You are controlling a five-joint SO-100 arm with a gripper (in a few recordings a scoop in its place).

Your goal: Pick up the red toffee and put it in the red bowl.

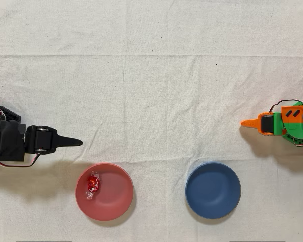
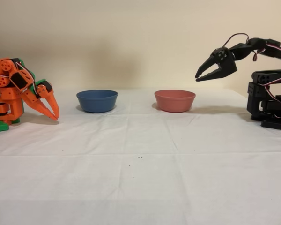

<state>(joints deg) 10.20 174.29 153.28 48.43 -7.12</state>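
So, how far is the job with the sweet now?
It looks done: the small red foil-wrapped toffee lies inside the shallow salmon-red bowl, near its left side in the overhead view. Nothing is in hand: the black arm's tool hangs open and empty in the air beside the bowl in the fixed view. Nothing seems left, except perhaps the arm returning to rest.

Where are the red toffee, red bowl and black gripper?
red toffee (image 1: 93, 183), overhead view, red foil middle
red bowl (image 1: 115, 197), overhead view, bare inner floor
gripper (image 2: 200, 77), fixed view, between fingertips
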